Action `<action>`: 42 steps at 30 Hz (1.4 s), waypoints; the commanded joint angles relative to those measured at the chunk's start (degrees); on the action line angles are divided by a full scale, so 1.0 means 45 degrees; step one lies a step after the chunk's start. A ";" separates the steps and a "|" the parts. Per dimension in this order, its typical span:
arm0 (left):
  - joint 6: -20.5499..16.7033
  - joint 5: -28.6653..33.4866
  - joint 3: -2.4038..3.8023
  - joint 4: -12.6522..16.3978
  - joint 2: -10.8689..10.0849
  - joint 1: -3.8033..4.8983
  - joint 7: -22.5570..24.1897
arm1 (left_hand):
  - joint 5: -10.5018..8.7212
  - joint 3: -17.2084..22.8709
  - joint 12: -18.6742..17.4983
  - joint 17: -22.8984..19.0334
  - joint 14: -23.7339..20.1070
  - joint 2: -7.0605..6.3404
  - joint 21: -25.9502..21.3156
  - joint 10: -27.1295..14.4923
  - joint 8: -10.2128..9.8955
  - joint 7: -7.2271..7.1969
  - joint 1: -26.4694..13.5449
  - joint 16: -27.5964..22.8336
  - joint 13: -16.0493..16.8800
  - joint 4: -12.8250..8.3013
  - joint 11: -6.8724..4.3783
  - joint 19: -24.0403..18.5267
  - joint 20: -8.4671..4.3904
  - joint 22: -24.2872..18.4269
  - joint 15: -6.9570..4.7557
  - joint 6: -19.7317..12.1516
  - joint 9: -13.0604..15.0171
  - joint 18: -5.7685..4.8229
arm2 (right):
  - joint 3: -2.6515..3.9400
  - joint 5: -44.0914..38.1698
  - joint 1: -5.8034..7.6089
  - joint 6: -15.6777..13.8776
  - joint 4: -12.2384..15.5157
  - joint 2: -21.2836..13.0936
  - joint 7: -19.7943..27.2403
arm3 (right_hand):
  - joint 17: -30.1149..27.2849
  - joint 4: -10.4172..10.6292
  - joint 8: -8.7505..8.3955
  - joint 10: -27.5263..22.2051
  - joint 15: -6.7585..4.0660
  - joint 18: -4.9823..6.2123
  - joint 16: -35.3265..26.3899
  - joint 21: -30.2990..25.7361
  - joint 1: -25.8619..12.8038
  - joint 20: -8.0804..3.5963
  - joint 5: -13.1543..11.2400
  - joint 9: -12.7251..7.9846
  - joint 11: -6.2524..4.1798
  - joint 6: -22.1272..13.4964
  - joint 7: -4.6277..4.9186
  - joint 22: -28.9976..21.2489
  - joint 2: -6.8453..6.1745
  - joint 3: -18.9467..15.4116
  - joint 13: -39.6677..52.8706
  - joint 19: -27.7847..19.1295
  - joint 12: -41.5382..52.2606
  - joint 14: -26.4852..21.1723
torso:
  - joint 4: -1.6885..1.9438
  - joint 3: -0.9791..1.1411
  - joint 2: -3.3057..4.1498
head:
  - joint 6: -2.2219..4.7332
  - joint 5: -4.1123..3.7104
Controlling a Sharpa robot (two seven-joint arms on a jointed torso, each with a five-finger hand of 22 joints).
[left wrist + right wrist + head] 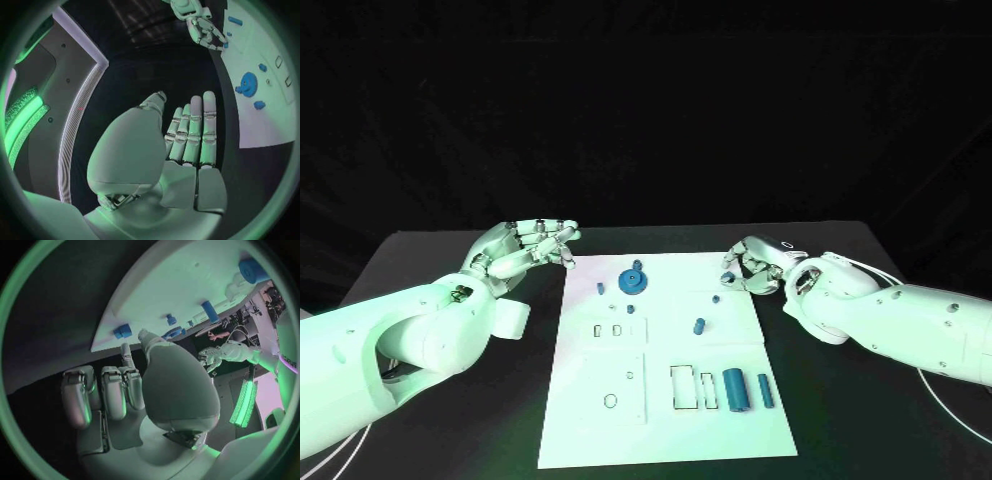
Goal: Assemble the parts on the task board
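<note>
Meanwhile the left hand hovers released with fingers straight off the task board's far left corner, the right hand, fingers curled on nothing, sits at its far right corner, and blue parts lie scattered across the board.

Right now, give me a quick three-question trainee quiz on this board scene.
1. True or false: the left hand holds a blue part.
2. Which hand is nearer the blue gear on the board? A) left B) right C) can't tell
3. Fill in: the two long blue cylinders lie near the board's ____ corner, on the robot's right.

Key: 1 false, it holds nothing, fingers apart. 2 A. 3 near. The right hand hovers at the board's far right edge, fingers curled; whether it holds anything is unclear.
</note>
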 commanded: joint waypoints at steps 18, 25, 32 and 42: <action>0.0201 0.0038 -0.0002 -0.0006 0.0017 -0.0012 0.0050 | -0.0071 0.0093 0.0077 -0.0028 -0.0095 0.0014 0.0095 -0.0066 -0.0045 -0.0040 0.0054 0.0063 0.0005 0.0023 0.0013 -0.0120 0.0036 0.0032 0.0032 -0.0080 0.0019 0.0052 | 0.0007 -0.2335 0.0517 0.1520 0.0294 -0.0509 0.0571 | 0.3132 -0.1118 -0.0419 0.1228 -0.0462 -0.0086 -0.0021 0.0058 0.2348 -0.0388 0.0959 -0.0210 -0.0440 -0.0431 -0.0491 0.3354 -0.0402 0.0035 0.3285 0.1354 -0.0014 0.1299 | 0.0027 0.0000 0.0007 | 0.0009 -0.0047; 0.0195 0.0038 -0.0003 -0.0016 0.0020 -0.0012 0.0048 | -0.0071 0.0095 0.0079 -0.0031 -0.0101 0.0013 0.0100 -0.0066 -0.0046 -0.0041 0.0057 0.0064 0.0005 0.0019 0.0013 -0.0127 0.0037 0.0036 0.0032 -0.0081 0.0020 0.0052 | 0.0007 -0.3702 0.0656 0.2008 0.0209 -0.0338 -0.0011 | 0.3127 -0.1390 -0.0498 0.1249 -0.0641 -0.0086 -0.0026 0.0058 0.2549 -0.0587 0.1041 -0.0263 -0.0613 -0.0241 -0.0616 0.3354 -0.0529 0.0882 0.3304 0.1354 0.0004 0.1299 | 0.0030 -0.0002 0.0014 | -0.0020 -0.0005; 0.0190 0.0038 -0.0005 -0.0014 0.0014 -0.0012 0.0046 | -0.0071 0.0095 0.0079 -0.0031 -0.0101 0.0013 0.0100 -0.0066 -0.0046 -0.0041 0.0057 0.0064 0.0005 0.0019 0.0013 -0.0127 0.0037 0.0036 0.0032 -0.0081 0.0020 0.0052 | 0.0004 -0.5197 0.0730 0.2392 0.0429 -0.0155 -0.0607 | 0.3129 -0.1497 -0.0539 0.1296 -0.0734 -0.0086 -0.0027 0.0058 0.2435 -0.0673 0.1125 -0.0286 -0.0670 -0.0129 -0.0680 0.3354 -0.0700 0.1273 0.3346 0.1354 0.0045 0.1300 | -0.0006 -0.0008 0.0017 | -0.0070 0.0030; 0.0192 0.0038 -0.0005 -0.0005 0.0008 -0.0012 0.0043 | -0.0071 0.0095 0.0079 -0.0031 -0.0101 0.0013 0.0100 -0.0066 -0.0046 -0.0041 0.0057 0.0064 0.0005 0.0019 0.0013 -0.0127 0.0037 0.0036 0.0032 -0.0081 0.0020 0.0052 | -0.0037 -0.7902 0.0754 0.3187 0.0963 0.0172 -0.1838 | 0.3108 -0.1466 -0.0571 0.1302 -0.0852 -0.0086 -0.0035 0.0058 0.1919 -0.0812 0.1477 -0.0296 -0.0742 0.0045 -0.0847 0.3354 -0.1044 0.1513 0.3352 0.1354 0.0051 0.1296 | 0.0021 -0.0009 0.0008 | -0.0100 0.0015</action>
